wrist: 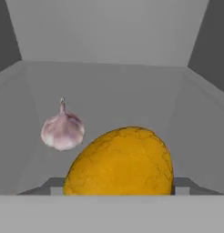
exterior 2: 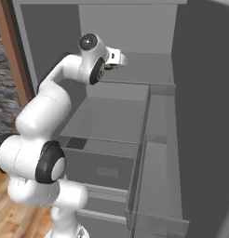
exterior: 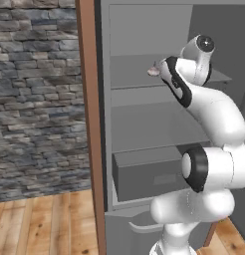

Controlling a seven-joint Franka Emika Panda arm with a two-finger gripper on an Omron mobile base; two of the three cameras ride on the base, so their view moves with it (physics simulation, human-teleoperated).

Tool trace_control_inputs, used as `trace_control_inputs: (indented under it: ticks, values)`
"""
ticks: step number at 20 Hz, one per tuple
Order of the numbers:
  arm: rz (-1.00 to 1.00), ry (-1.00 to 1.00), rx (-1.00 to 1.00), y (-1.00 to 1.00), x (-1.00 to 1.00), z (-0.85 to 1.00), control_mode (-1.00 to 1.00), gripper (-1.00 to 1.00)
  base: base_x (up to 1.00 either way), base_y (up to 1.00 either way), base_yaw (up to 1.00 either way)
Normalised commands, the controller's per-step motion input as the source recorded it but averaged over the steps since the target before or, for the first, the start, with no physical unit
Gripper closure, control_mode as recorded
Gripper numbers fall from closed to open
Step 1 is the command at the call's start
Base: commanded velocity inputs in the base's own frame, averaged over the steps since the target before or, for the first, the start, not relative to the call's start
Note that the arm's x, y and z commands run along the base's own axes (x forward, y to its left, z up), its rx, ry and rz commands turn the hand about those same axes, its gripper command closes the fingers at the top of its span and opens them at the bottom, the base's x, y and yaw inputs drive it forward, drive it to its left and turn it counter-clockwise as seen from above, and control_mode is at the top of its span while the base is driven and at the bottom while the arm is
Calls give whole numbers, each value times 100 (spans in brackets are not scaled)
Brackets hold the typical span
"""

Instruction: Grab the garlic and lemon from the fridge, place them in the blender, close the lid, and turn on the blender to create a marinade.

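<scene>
While the white arm with dark joints reaches into the open tall grey fridge [exterior: 159, 124], its end effector [exterior 2: 117, 59] sits near the upper middle of the right base view, over the upper grey shelf [exterior 2: 149, 69]. From the hand view, the rounded yellow-orange lemon [wrist: 120, 161] is very large at the bottom centre of the frame, directly in front of the hand. Two small grey finger tips [wrist: 57, 187] appear low at each side of the fruit, at the bottom left and bottom right of it. The jaws stand wide, one on each side of the lemon, but I cannot tell if they press on it or are only around it. The small pale pinkish-white garlic bulb [wrist: 63, 129] with a pointed tip stands upright at the left of the frame, beside the lemon and further back on the same shelf, not touching it. In the left base view the garlic [exterior: 154, 71] is a small pale spot at the upper centre, just beside the left edge of the arm. Below the shelves, a grey drawer [exterior: 149, 174] is seen at the lower centre of that frame. A brown wooden frame [exterior: 89, 124] runs along the left side of the fridge, with a grey stone wall [exterior: 40, 99] at the left and a wooden floor [exterior: 45, 224] at the lower left.
</scene>
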Motion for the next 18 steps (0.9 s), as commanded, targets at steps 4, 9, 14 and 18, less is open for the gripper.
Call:
trace_control_inputs:
  ticks: [4,9,14,18]
  values:
    - [0,-58,-10,26,-100,28,-100,100,0,0,0]
    - [0,-26,0,23,-100,57,-100,100,0,0,0]
    - [0,5,6,23,-100,38,-100,100,0,0,0]
    - [-4,28,10,34,-100,9,-100,100,0,0,0]
